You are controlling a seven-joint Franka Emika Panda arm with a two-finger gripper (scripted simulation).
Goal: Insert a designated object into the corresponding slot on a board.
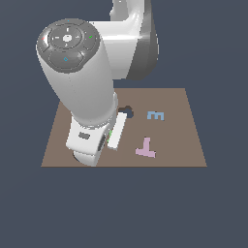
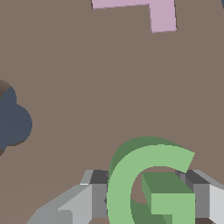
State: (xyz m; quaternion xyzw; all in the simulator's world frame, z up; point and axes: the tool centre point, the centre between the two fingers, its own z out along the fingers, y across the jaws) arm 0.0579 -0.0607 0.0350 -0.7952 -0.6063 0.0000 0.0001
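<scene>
Your green letter G (image 2: pixel 131 183) sits between the two grey fingers (image 2: pixel 94 197) of the tool (image 2: pixel 146 199), which press on it from either side; in the wrist view the tool is gripping the piece, with the brown board (image 2: pixel 100 78) passing under it. Whether the G hangs clear of the board or brushes it, you cannot tell from these pictures.

The G-shaped slot is not visible in either view. The only cut-out you can see is the dark flower-shaped hole (image 2: pixel 13 120), off to one side of the G, and that one is the wrong recess. So the main risk is aim: lower toward the nearest dark opening and the piece will land on the wrong shape or on the flat board. A second risk is rotation; if the G is turned even slightly off the recess it will ride on the rim instead of dropping in. The grip also covers only part of the letter, so it could twist if an edge catches.

The exterior view gives you what the wrist cannot: the whole board, the blue E (image 1: pixel 155 116) and the pink T (image 1: pixel 146 148) toward the exterior view's right, and the arm's bulk hiding the board's other side, where the slot may lie. There the G is only a green sliver at most. The wrist view alone shows the grip.
</scene>
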